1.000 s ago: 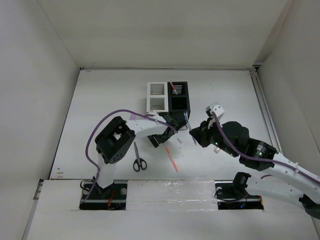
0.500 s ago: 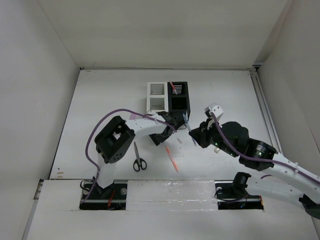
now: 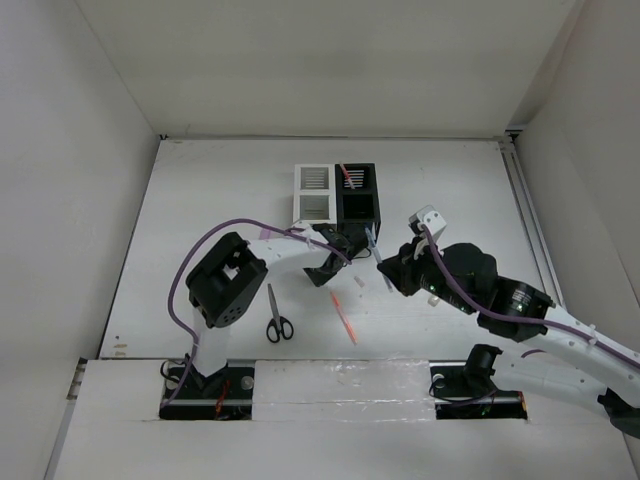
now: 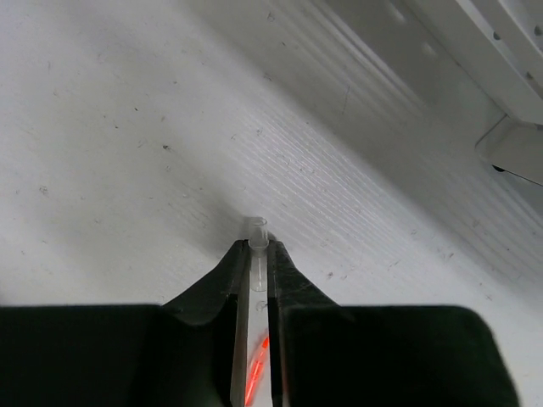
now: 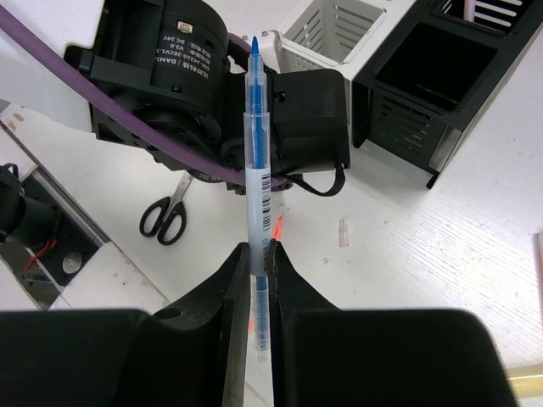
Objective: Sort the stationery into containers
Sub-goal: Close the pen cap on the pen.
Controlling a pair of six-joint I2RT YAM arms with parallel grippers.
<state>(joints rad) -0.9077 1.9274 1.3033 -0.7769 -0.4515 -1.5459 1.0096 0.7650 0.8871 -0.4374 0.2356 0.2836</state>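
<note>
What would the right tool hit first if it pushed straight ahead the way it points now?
Likely the left arm's black wrist housing, which sits right behind the blue pen held in the right tool; depth is hard to judge.

We see a matt white table [image 4: 127, 127], faintly grained and speckled, a clear plastic pen [image 5: 254, 127], and matt black fingers [image 4: 208, 292].

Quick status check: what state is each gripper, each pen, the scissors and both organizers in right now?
Left gripper: shut on clear pen, down at the table.
Right gripper: shut on blue pen, lifted off the table.
Scissors: blades closed, lying flat.
Orange pen: loose on the table.
Small pale piece: loose on the table.
White organizer: upright, both compartments look empty.
Black organizer: upright, pink pen in far compartment.
</note>
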